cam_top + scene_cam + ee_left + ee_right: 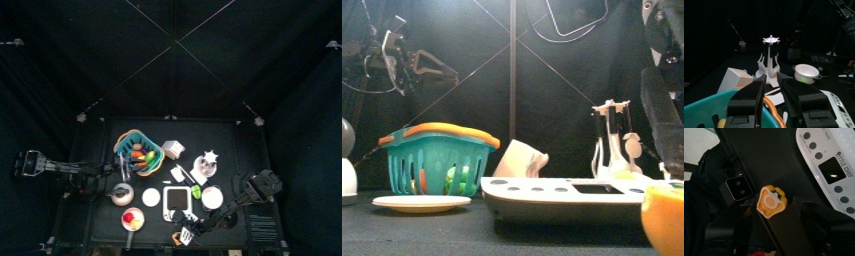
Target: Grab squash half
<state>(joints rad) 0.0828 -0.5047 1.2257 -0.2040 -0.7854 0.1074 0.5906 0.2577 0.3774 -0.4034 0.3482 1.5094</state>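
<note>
Orange squash half (771, 202) between right pincer (773, 214) jaws

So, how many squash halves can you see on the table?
1: the orange-rimmed, cream-centred squash half lies on the black table, between the right claw's jaws, beside the white toy cooktop. Others may be hidden.
</note>
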